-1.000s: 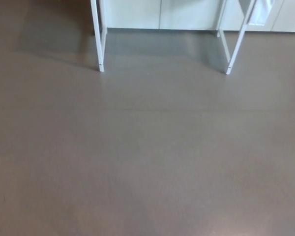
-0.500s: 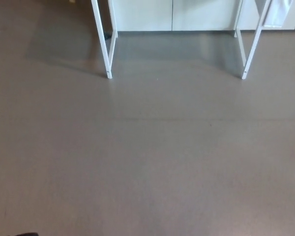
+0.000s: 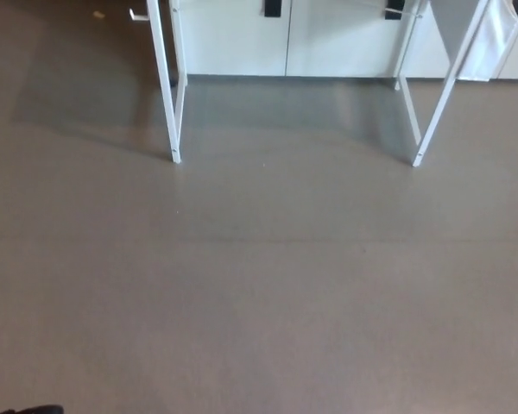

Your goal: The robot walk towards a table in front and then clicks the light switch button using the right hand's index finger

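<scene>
Grey-brown floor (image 3: 259, 293) fills nearly the whole head view, smooth and bare, with a faint seam running across its middle. At the bottom left edge a small dark shape (image 3: 30, 410) pokes into view; what it is cannot be told. Neither robot hand shows, so whether either is open or closed cannot be told.

Farther off stand the white legs of the desk: a left pair (image 3: 168, 86) meeting the floor near picture left and a right pair (image 3: 432, 95) near picture right, four slanted bars in all. Its top is out of view, and no light switch button can be seen. Behind the legs runs a row of white cabinet doors (image 3: 285, 39) with two dark handles (image 3: 272, 7) at the top edge. A pale cloth (image 3: 488, 39) hangs at the upper right.

Compared with half a second ago, the whole picture has shifted down, so more of the cabinets and their handles now appear.
</scene>
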`<state>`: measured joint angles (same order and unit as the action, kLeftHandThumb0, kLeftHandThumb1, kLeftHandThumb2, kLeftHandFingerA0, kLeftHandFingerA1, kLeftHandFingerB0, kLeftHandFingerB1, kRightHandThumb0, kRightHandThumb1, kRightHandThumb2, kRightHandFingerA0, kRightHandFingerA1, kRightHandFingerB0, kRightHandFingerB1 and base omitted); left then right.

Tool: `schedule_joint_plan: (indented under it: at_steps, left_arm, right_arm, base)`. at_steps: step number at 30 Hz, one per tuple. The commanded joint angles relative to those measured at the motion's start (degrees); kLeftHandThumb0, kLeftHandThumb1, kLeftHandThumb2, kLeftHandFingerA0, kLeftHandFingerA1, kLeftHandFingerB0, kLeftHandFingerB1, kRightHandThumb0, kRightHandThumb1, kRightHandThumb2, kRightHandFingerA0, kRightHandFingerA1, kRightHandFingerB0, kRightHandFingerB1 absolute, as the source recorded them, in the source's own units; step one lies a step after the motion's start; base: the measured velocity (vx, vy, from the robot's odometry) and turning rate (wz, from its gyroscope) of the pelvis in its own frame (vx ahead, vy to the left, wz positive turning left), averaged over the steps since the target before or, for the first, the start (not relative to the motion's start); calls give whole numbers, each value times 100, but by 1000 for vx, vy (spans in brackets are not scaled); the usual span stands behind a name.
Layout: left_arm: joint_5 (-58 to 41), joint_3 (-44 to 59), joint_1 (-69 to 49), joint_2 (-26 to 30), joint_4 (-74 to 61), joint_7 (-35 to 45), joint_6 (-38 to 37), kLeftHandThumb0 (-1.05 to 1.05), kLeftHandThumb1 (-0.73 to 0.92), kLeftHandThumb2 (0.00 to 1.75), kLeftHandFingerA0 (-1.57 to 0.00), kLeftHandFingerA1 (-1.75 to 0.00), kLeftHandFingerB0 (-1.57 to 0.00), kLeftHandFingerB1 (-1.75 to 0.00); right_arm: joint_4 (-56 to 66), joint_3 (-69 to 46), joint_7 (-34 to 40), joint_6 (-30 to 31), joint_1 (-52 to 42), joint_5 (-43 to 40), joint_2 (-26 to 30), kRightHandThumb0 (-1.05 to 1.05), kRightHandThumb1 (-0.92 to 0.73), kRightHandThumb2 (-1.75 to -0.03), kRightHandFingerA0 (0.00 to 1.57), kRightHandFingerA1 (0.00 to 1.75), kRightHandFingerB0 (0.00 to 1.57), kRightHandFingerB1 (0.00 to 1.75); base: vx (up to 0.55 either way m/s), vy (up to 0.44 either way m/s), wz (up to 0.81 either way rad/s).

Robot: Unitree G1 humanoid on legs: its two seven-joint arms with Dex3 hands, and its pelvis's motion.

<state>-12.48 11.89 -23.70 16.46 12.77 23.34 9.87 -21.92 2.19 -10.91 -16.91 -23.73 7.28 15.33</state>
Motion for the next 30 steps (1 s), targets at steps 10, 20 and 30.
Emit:
schedule_joint_plan:
  at_steps: [10, 20, 30]
  left_arm:
    - [205, -30, 41, 73, 193, -12, -362, -17, 46, 53, -64, -48, -57, -42]
    - [193, -32, 18, 64, 140, -25, -301, -15, 47, 54, -65, -49, -58, -42]
    - [258, -58, 52, 86, 160, -40, -331, -17, 47, 54, -64, -48, -57, -42]
  right_arm:
    - [75, 63, -16, 28, -5, 91, 160, -28, -69, -60, 60, 56, 45, 45]
    - [88, 140, -52, 30, 11, 161, 237, -29, -69, -60, 60, 61, 46, 47]
    - [108, 240, -7, 82, 44, 296, 319, -28, -70, -60, 62, 60, 46, 46]
  base:
    - [161, -224, 9]
    - [126, -29, -4]
    - [156, 17, 7]
